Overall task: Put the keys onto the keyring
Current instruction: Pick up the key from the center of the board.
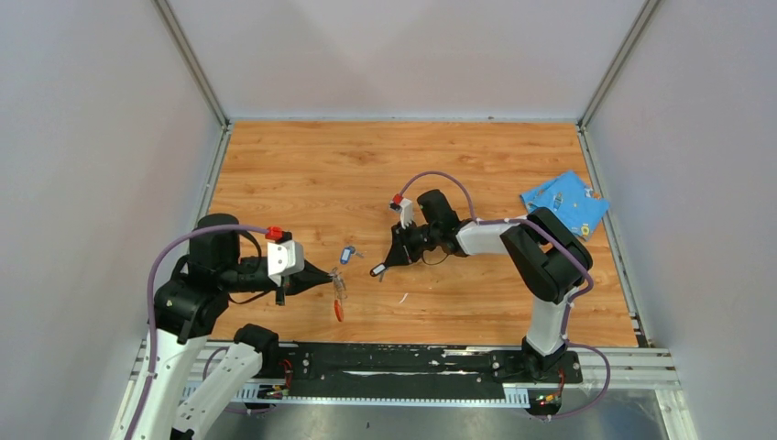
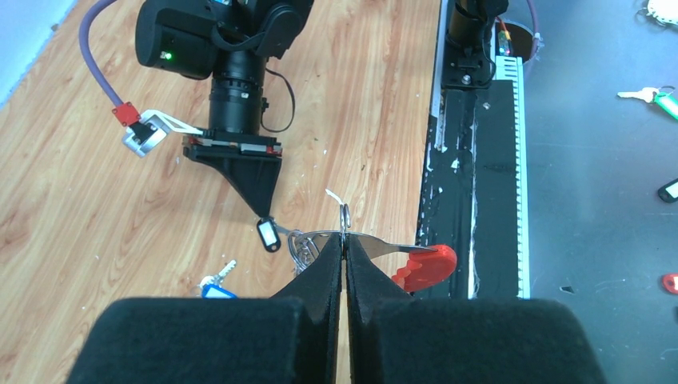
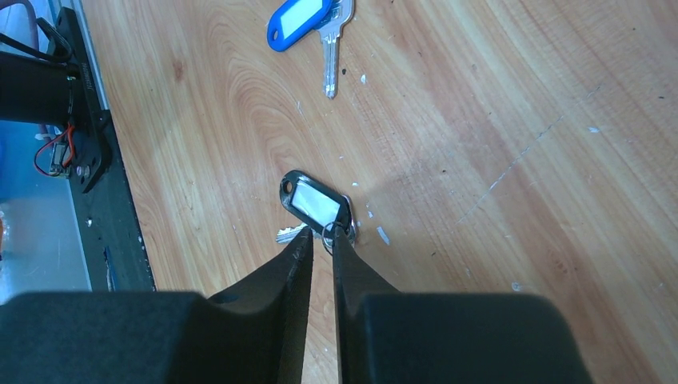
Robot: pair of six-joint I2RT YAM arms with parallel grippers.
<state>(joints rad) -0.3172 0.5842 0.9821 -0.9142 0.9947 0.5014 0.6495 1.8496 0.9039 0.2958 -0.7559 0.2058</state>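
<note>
Where the black base plate [image 1: 394,362] runs along the near edge of the table [image 1: 302,165], locate the left gripper [image 2: 344,246] just beyond it, on your left side. Its jaws are pressed together on the keyring [image 2: 420,268], clamping the silvery-grey part of the strap. The red part projects to one side of the fingers and, in the top view, points back toward the base plate. The keyring's small metal ring [image 2: 300,250] sits on the opposite side of the fingers. The keyring is well clear of the table.

Just beyond the left gripper's tips, find the blue key [image 1: 346,254]. It lies flat on the wood, apart from both grippers.

To the right of the blue key and near it, find the black key [image 3: 316,204]. The right gripper [image 3: 321,240] reaches in from the right side. Its jaws are narrow, and the tips are slightly apart at the small ring and blade root at the head of the black key. In the right wrist view, the black head with its white label lies flat just ahead of the fingertips, and a short length of silver blade shows beside one finger.

At the far right edge of the table, well apart from both keys, note the blue cloth [image 1: 563,202]. Small items lie on it; they are too small to identify.
</note>
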